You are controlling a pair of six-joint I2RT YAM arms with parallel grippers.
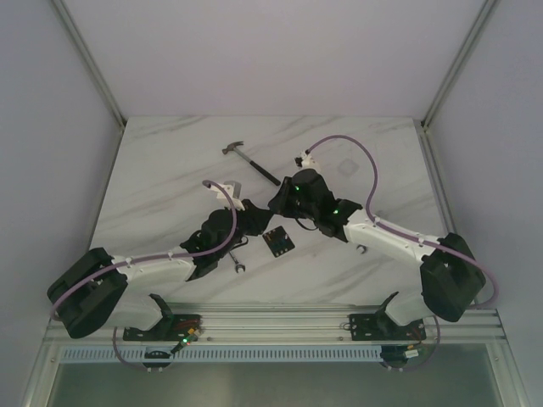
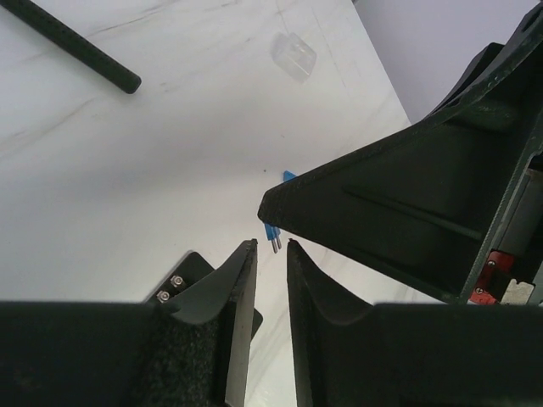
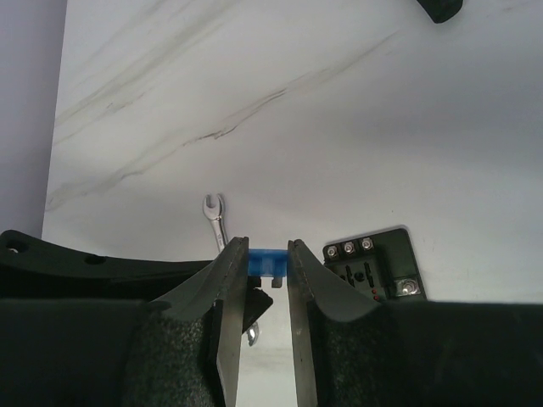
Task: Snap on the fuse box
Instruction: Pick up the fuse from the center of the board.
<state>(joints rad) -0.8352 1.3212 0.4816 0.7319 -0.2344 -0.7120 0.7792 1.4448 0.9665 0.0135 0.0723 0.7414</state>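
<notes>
Between the pads of the right gripper [image 3: 267,251] sits a small blue fuse [image 3: 265,259], clamped across its body. From the left wrist view its two metal prongs point free of the fingers. At 3 o'clock of the fuse in the right wrist view, close by but not touching, the fuse box [image 3: 374,270] lies flat on the marble table [image 3: 339,110], screw heads and slots facing up. A small wrench [image 3: 215,219] lies at 11 o'clock of the fuse.

The left gripper [image 2: 271,246] hovers just short of the prongs, fingers narrowly parted with nothing between them. From above, the fuse box [image 1: 277,242] lies at 6 o'clock of the right gripper and 4 o'clock of the left. A hammer [image 1: 249,161] rests farther off at 11 o'clock, and a small clear plastic piece [image 2: 293,56], perhaps a cover, lies well apart at 1 o'clock.

By my reading, a fuse is being carried to the box and nothing is seated yet. The next move calls for the left gripper to close on the fuse, then the right to let go. A free gripper could later steady the light box against sliding.
</notes>
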